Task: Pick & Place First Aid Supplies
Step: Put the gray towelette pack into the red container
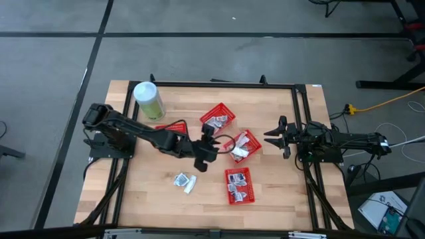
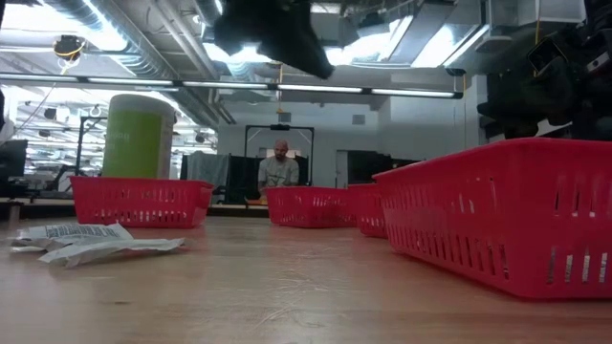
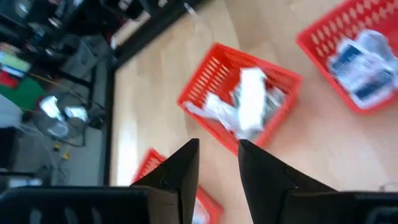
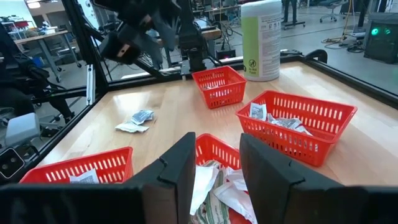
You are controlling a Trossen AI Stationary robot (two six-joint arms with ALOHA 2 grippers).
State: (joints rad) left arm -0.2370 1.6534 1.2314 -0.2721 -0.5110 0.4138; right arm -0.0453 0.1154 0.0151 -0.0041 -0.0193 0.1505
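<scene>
I've got the left gripper (image 1: 207, 141) hanging mid-frame in the high view between the baskets, fingers spread with nothing between them, and its wrist view looks down on a basket (image 3: 239, 102) with white packets (image 3: 245, 106) heaped inside, blurred so I can't read any markings. The right gripper (image 1: 277, 138) waits at centre-right by the table edge, fingers apart and empty. Two loose packets (image 1: 185, 181) lie on bare wood at lower centre-left; the far basket (image 1: 172, 127) is partly hidden by the left arm.
</scene>
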